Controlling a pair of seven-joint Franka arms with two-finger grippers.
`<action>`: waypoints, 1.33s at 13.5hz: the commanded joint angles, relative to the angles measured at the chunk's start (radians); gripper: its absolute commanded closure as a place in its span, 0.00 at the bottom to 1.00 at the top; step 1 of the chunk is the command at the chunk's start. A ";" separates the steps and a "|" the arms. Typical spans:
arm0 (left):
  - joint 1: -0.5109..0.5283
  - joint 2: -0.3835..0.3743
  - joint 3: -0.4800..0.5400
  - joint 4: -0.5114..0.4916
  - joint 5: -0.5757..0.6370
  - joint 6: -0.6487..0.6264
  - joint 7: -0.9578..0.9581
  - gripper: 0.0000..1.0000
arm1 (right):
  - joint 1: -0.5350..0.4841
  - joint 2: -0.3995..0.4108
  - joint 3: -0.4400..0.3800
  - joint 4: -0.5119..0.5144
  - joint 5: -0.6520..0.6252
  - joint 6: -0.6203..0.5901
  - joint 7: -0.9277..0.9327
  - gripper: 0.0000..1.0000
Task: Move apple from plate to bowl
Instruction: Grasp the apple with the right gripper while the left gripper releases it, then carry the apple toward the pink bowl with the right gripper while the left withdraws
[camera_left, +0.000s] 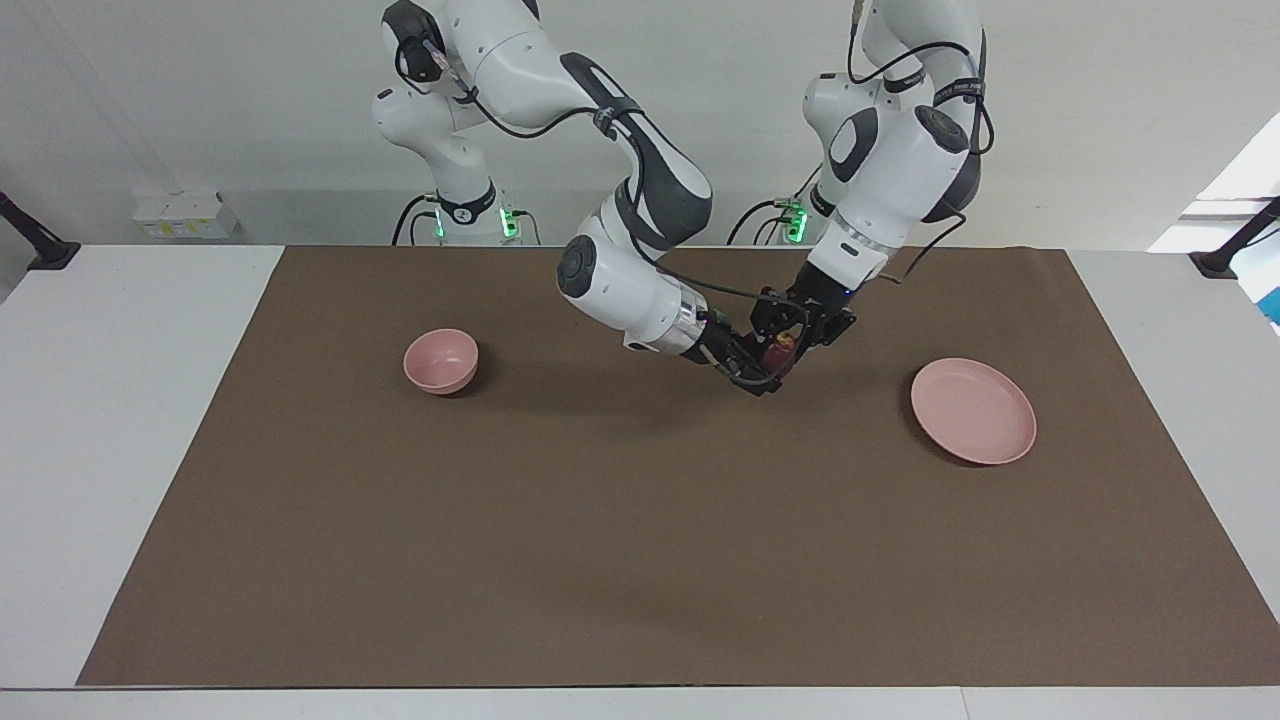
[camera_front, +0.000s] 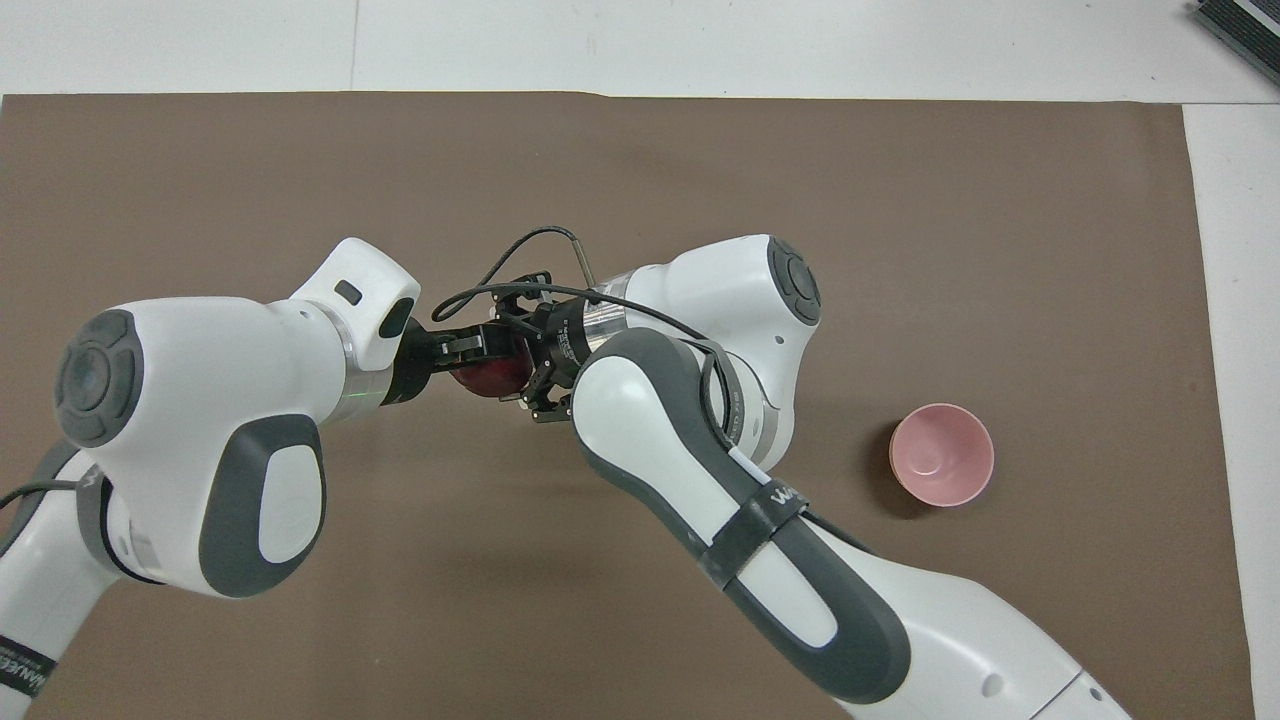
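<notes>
Both my arms are bent in toward the middle of the table (camera_left: 120, 420), and my two end effectors meet in the air over the bare brown mat (camera_left: 640, 560), between the bowl and the plate. My left arm drops steeply from its base and angles its wrist down and inward; my left end effector (camera_left: 797, 335) points toward the right one. My right arm reaches across with its elbow raised and its forearm sloping down, so my right end effector (camera_left: 762, 368) comes at the same spot from the bowl's side.

The apple (camera_left: 781, 350) is held up between them, clear of the mat. My left end effector (camera_front: 470, 352) has its fingers opening around the apple (camera_front: 493, 377). My right end effector (camera_front: 528, 372) sits right against the fruit too, but I cannot tell whether its fingers are clamped on it or spread around it.

I count one apple, one bowl and one plate. The bowl (camera_left: 441, 360) stands upright toward my right arm's end of the table, with nothing in it. The plate (camera_left: 973, 410) lies flat toward my left arm's end, bare, well apart from the bowl. In the overhead view my left arm hides the plate, and only the bowl (camera_front: 942, 454) shows.
</notes>
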 joint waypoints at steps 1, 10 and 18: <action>-0.015 0.015 0.010 0.021 -0.010 0.011 -0.009 0.00 | -0.005 0.006 0.007 0.023 0.030 -0.017 -0.025 1.00; 0.055 0.024 0.018 0.131 0.049 -0.136 0.012 0.00 | -0.128 -0.103 -0.002 -0.009 -0.106 -0.214 -0.036 1.00; 0.230 -0.001 0.024 0.209 0.217 -0.314 0.249 0.00 | -0.261 -0.192 -0.002 -0.008 -0.471 -0.417 -0.240 1.00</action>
